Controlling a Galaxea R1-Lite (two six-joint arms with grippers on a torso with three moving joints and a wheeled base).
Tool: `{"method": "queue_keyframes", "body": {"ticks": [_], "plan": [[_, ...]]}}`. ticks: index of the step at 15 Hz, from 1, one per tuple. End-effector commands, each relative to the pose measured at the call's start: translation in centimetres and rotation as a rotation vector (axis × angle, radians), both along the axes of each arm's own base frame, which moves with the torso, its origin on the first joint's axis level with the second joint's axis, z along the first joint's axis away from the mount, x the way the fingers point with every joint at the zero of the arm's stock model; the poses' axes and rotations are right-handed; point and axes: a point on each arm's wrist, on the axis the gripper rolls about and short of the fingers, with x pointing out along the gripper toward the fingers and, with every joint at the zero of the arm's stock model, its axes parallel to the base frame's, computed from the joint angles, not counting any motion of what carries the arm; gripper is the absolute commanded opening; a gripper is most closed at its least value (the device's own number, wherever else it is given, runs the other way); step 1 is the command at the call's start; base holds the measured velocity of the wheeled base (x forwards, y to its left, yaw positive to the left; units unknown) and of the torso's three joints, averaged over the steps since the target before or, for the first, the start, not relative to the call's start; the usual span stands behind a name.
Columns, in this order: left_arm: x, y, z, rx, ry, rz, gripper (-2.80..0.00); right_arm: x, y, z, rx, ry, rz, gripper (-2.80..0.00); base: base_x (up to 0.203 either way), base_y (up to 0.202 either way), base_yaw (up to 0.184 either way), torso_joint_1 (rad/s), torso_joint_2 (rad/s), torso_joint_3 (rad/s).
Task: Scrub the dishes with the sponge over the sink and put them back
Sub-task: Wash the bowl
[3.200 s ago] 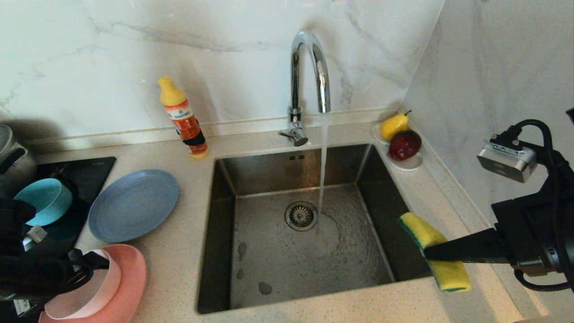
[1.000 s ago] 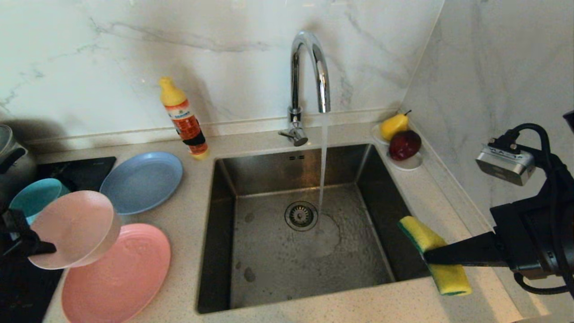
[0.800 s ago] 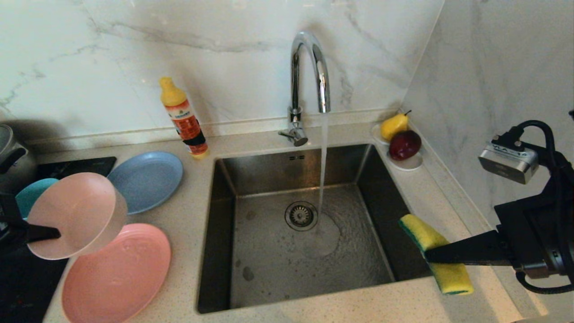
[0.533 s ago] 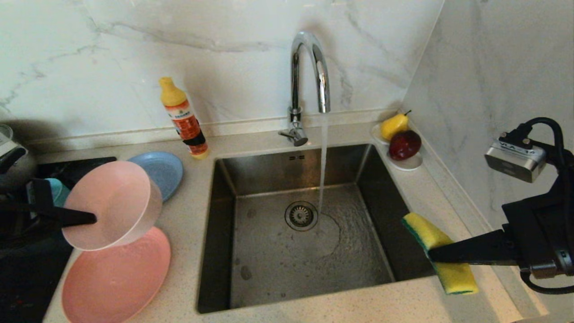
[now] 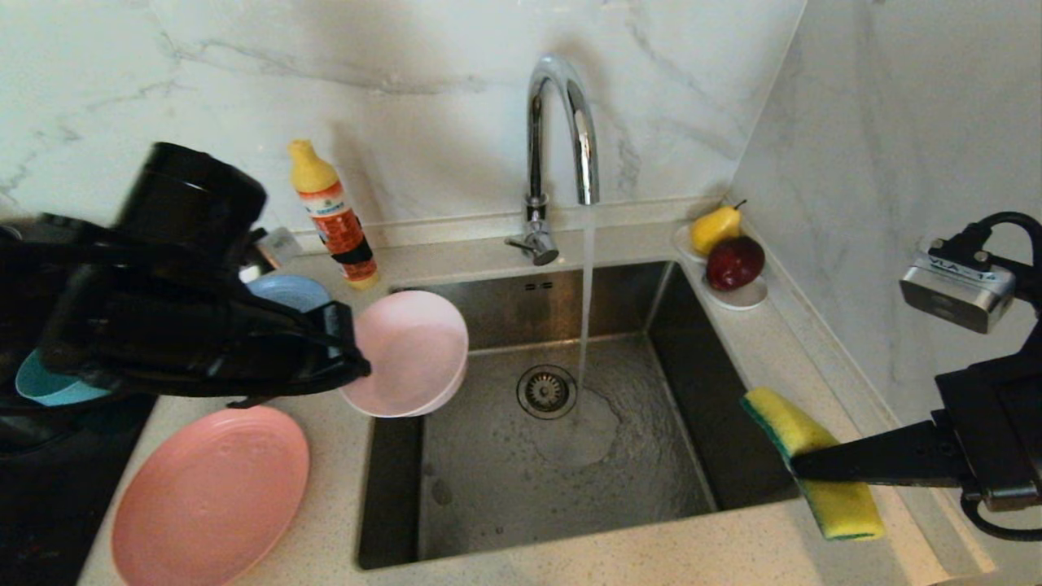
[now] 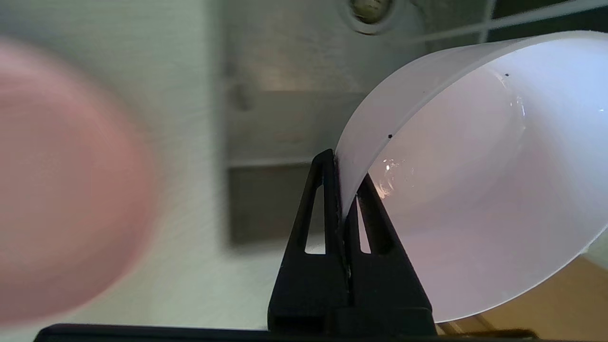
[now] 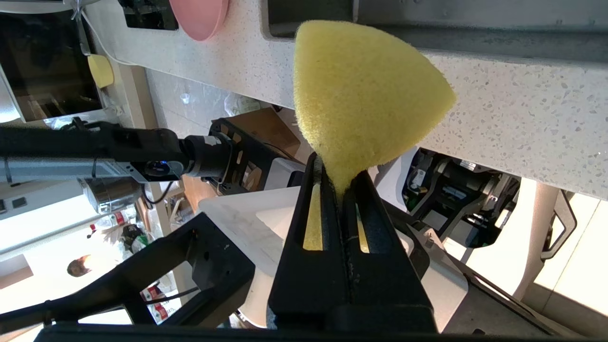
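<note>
So taking the sink [image 5: 521, 456] as the reference, a big square brushed-steel basin sunk into a speckled beige stone counter [image 5: 326, 529]: nearest the camera on the sink's left sits the salmon-pink plate [image 5: 207, 496], flat, round and matte, lying on the counter just beside the basin's front-left corner. At the front-right corner the right gripper [image 5: 802, 466] is clamped tight on the sponge [image 5: 814, 464], a soft yellow foam block with a thin dark green scouring edge, squeezed in at its waist so the ends bulge out; it hangs over the sink's right rim. A bit further back, over the sink's left edge, the left gripper [image 5: 352, 366] is pinching the thin wall of the pale pink bowl [image 5: 407, 352], smooth and matte, tipped on its side so its open mouth faces the camera. The wrist view shows the thin rim wedged between the black fingers [image 6: 327, 209] with a few wet glints inside. Left of the sink, mostly hidden behind the black arm, are the grey-blue plate [image 5: 285, 289] and the teal bowl [image 5: 45, 387]. In the basin floor is the round drain strainer [image 5: 546, 391], with water rippling around it. Behind the sink, the chrome gooseneck tap [image 5: 562, 138] is running a thin stream, the orange bottle [image 5: 334, 213] with a yellow cap stands at the back-left corner, and a white saucer [image 5: 737, 295] with a pear and a dark red fruit sits at the back-right, against the marble wall
</note>
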Motion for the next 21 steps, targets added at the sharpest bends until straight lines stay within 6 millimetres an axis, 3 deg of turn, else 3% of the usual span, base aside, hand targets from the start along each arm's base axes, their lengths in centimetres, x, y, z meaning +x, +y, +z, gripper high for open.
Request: {"method": "queue_keyframes", "body": {"ticks": [1,8,12,21], "plan": [[3.2,-4.3,-3.6,0.014,0.071,-0.051,-2.8,-0.4,-0.2,0.1,0.005,-0.003,0.002,-2.8,0.0,0.0,0.0,0.0,0.0,0.0],[8.8,-11.3,-6.9,-0.01,0.074,-0.004,-2.8,-0.6,-0.4,0.6,0.023,-0.045,-0.004,-2.8,0.0,0.0,0.0,0.0,0.0,0.0],[10.2,-14.2,-7.9,-0.017,0.053,-0.011,-2.8,-0.6,-0.6,0.9,0.03,-0.056,-0.013,-2.8,0.0,0.0,0.0,0.0,0.0,0.0],[11.9,-16.1,-8.3,-0.072,0.025,0.036,-2.8,-0.5,-0.6,1.1,0.039,-0.068,-0.015,-2.8,0.0,0.0,0.0,0.0,0.0,0.0]]}}
